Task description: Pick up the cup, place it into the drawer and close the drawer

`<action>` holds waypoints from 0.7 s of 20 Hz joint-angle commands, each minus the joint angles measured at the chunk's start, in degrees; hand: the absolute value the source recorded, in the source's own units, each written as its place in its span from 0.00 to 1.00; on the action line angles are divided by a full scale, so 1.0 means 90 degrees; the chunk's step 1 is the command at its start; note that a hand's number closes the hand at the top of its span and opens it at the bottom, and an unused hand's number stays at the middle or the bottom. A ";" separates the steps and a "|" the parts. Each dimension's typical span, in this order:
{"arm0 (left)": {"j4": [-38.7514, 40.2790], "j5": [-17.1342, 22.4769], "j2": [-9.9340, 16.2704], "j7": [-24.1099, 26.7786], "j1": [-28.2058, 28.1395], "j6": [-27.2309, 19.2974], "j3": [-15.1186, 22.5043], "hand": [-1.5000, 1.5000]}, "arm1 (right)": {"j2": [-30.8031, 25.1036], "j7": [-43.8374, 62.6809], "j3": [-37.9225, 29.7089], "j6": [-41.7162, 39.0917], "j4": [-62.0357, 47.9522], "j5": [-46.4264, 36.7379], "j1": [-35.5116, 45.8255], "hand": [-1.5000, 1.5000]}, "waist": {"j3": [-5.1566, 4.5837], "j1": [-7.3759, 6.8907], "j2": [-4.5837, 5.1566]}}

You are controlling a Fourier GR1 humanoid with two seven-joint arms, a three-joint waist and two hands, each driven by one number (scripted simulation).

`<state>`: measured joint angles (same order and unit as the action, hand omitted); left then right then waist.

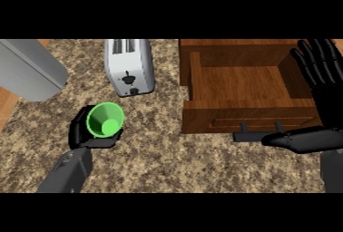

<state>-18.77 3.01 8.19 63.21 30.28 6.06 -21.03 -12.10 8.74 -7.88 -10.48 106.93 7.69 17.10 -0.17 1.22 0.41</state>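
Green cup point(105, 119): gripped in curled left hand point(85, 133), tipped, mouth toward camera, above speckled table point(167, 154), left of drawer. Wooden drawer point(249, 86): pulled open, interior bare. Right hand point(320, 68): open, fingers straight, at drawer's right wall. White toaster point(129, 66): behind cup.

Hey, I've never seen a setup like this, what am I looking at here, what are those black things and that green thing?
This one picture looks steeply down from a humanoid robot's head onto a speckled kitchen counter. The black shapes are its two hands on grey forearms. The left hand, at the lower left, is curled round a green cup. The right hand, at the right edge, is open with straight fingers, next to an open wooden drawer that has nothing visible inside. A silver toaster stands behind the cup, and a grey object that I cannot identify sits at the top left.
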 commanded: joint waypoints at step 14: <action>-0.2803 0.0183 -0.0896 -0.2497 0.1444 -0.0190 0.1410 1.00 | -0.0084 -0.0419 -0.0271 -0.0062 -0.0320 -0.0100 -0.0231 0.00 | 0.0026 -0.0192 -0.0088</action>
<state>-38.15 3.10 1.92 47.98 41.33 6.31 -12.46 -13.13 6.98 -9.67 -11.36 106.48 7.32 14.31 0.06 -0.39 -0.40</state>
